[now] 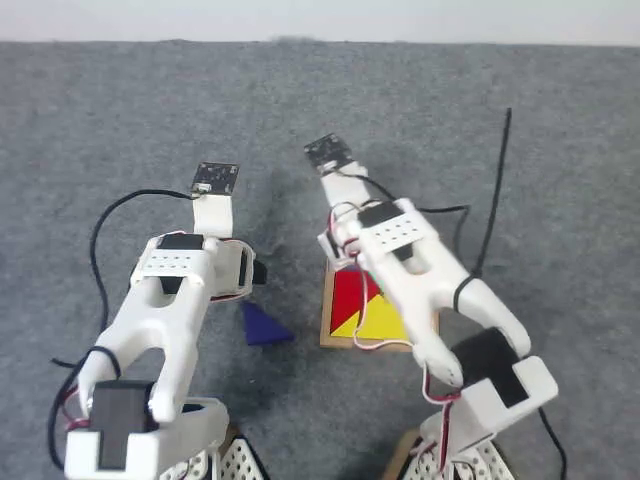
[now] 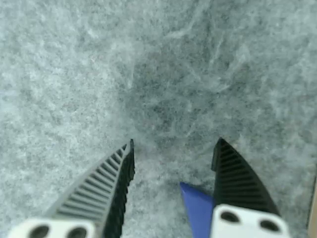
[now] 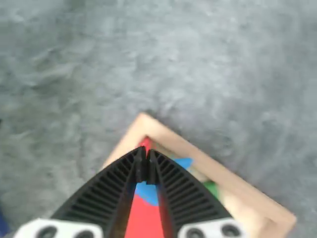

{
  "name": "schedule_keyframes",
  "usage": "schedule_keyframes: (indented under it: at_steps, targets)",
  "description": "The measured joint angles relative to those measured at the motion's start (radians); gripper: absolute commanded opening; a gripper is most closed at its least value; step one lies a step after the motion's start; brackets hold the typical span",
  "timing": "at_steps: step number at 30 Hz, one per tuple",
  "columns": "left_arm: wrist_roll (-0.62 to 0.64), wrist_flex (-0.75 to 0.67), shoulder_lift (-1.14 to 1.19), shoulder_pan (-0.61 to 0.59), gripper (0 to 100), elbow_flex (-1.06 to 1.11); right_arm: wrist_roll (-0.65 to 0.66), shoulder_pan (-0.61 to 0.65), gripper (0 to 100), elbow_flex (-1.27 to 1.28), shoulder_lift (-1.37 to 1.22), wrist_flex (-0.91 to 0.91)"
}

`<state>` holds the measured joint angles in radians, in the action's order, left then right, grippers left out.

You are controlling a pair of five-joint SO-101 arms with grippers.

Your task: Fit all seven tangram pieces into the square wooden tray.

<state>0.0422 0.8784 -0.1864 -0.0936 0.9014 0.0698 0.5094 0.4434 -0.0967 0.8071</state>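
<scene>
Two white robot arms are standing side by side over a grey felt table [image 1: 120, 110].

The left gripper [image 2: 176, 144] is hanging just above the felt. Its two black ribbed fingers [image 2: 114, 191] are spread wide apart and are gripping nothing. Bare felt is lying ahead of the tips. A dark blue triangle [image 2: 197, 210] is lying flat on the felt close against the inner side of one finger, back from its tip. Whether they are touching cannot be told. Seen from above, that triangle [image 1: 265, 326] is sitting between the two arms, just apart from the square wooden tray [image 1: 326, 310].

The right gripper [image 3: 146, 153] is keeping its fingers pressed together with nothing between them. Its tips are hovering over one corner of the tray [image 3: 233, 184]. Inside the tray, a red piece [image 3: 143, 220] is lying directly beneath the fingers. A light blue piece [image 3: 183, 162] is lying just back from the tips, and a green piece [image 3: 212, 188] is sitting a little farther along the rim. From above, the red piece [image 1: 348, 290] and a yellow piece [image 1: 378, 322] are lying edge to edge, and the right arm is covering the rest of the tray.
</scene>
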Motion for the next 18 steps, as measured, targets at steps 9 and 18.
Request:
schedule_keyframes:
  at_steps: [9, 18]
  targets:
    - [0.0, 0.0, 0.0, 0.0, 25, 0.0, 0.0, -0.074, 0.6, 0.0, 0.0, 0.003]
    - [0.0, 0.0, 0.0, 0.0, 25, 0.0, 0.0, -0.081, 0.6, 0.005, 0.0, 0.005]
